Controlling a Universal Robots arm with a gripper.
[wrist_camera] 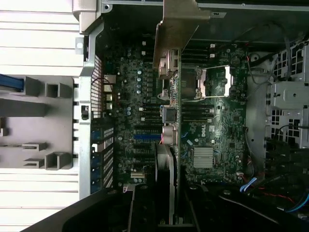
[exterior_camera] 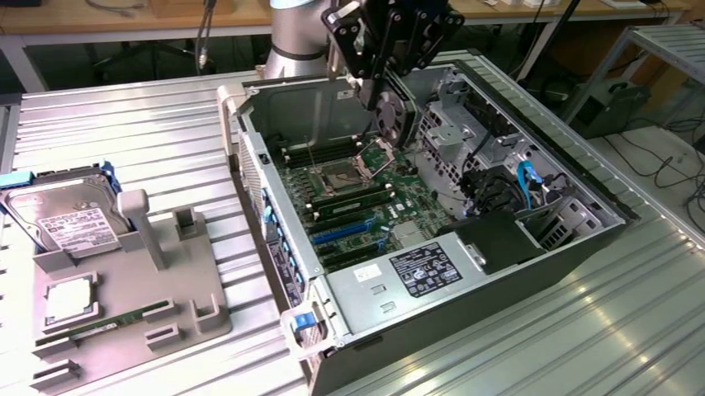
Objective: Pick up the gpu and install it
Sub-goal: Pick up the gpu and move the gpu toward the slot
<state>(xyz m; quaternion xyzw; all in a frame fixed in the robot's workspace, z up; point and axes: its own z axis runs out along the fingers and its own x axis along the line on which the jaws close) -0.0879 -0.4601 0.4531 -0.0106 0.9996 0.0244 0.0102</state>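
Gripper (exterior_camera: 382,78) fingers pinch the gpu (exterior_camera: 392,115) by its upper edge, one finger on each face. The card hangs on edge, its round fan face visible in the exterior view and its lower edge free to go down first. It hangs above the open side of the computer case (exterior_camera: 463,338), over the end of the case that holds the processor socket (exterior_camera: 330,175), and is clear of the motherboard (exterior_camera: 364,198) on the case floor. Holding it high and vertical probably keeps it away from the drive cage and the cable bundle along the case's inner wall, and lets the wrist camera look down past the card at the board. In the wrist view the card appears edge-on, with its pale metal bracket (wrist_camera: 179,29) at the end nearest one case wall. The card's length appears to run across the blue expansion slots (wrist_camera: 145,137) rather than along them, so it does not look lined up with a slot, and it is not seated in one. Outside the case, beside its rear wall, a grey fixture (exterior_camera: 132,289) holds a hard drive (exterior_camera: 72,223) and a RAM stick (exterior_camera: 111,322), parked upright or flat in their own cradles where a gripper could reach them.
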